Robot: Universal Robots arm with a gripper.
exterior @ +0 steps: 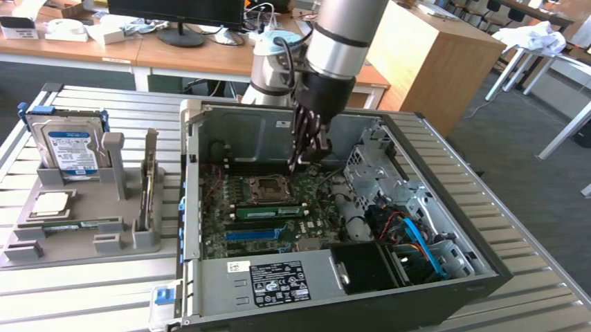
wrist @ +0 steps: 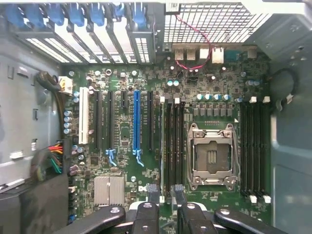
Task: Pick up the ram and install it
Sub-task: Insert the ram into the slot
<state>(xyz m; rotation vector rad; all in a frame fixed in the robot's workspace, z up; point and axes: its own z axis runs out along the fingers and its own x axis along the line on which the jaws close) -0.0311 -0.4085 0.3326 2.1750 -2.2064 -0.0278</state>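
A green ram stick (exterior: 70,225) lies flat in the grey holder (exterior: 83,245) on the exterior view's left, outside the case. Another long green strip (exterior: 268,209) sits across the motherboard (exterior: 263,232) just below the processor socket (exterior: 273,185); whether it is a seated ram I cannot tell. My gripper (exterior: 309,153) hangs inside the open PC case, above the socket. In the wrist view my gripper (wrist: 165,194) hovers over the black memory slots (wrist: 171,146) beside the socket (wrist: 211,156). Its dark fingertips (wrist: 152,191) stand a little apart with nothing between them.
The case walls (exterior: 189,207) and drive cage (exterior: 369,169) close in around the board. Blue and orange cables (exterior: 416,238) lie at the case's right. The holder also carries a blue-labelled hard drive (exterior: 66,149), a silver processor chip (exterior: 51,203) and an upright card (exterior: 148,187).
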